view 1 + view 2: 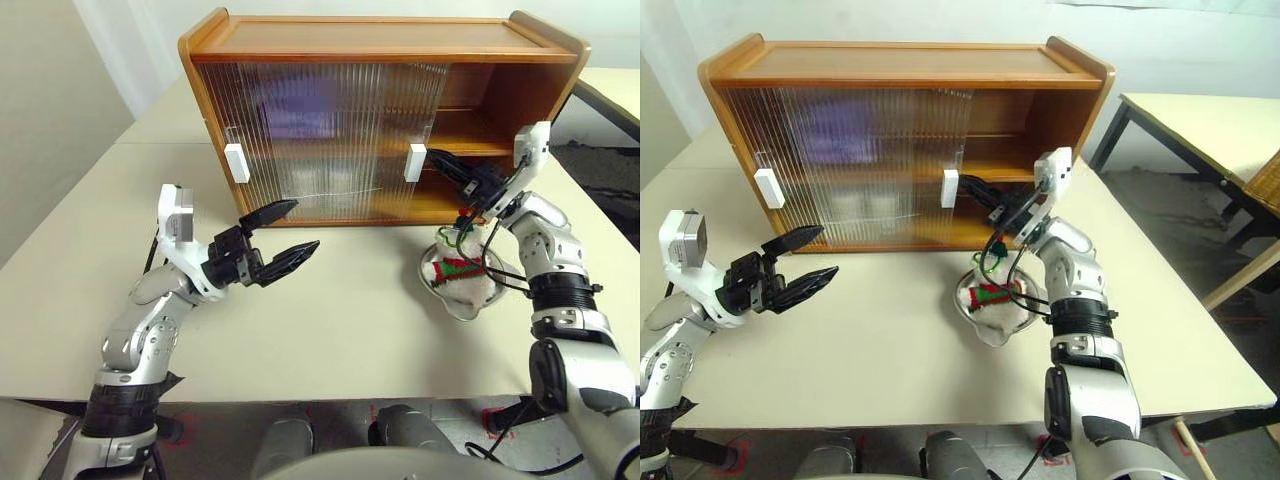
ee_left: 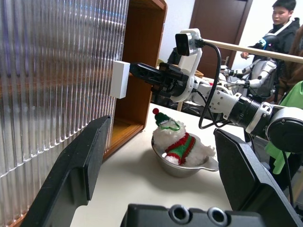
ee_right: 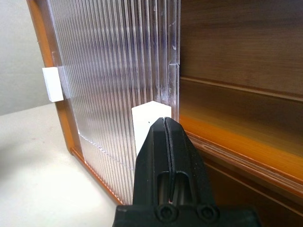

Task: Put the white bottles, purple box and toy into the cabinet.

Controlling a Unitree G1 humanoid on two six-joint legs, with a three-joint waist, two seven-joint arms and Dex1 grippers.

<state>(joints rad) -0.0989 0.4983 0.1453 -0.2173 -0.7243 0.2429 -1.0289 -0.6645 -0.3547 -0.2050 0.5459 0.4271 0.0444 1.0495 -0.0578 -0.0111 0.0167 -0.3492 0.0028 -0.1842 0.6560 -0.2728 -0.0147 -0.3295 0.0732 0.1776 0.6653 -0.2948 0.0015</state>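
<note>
The two head views look forward and down over the bench onto the cabinet front, sharing nearly the same scene. The left wrist camera sits low, looking along the door toward the toy and a white handle. The right wrist camera sits very close behind that same handle.

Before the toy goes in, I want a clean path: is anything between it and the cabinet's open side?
Nothing solid blocks it: the toy lies in a metal bowl before the cabinet opening. The shut right gripper reaches across at the door handle.
</note>
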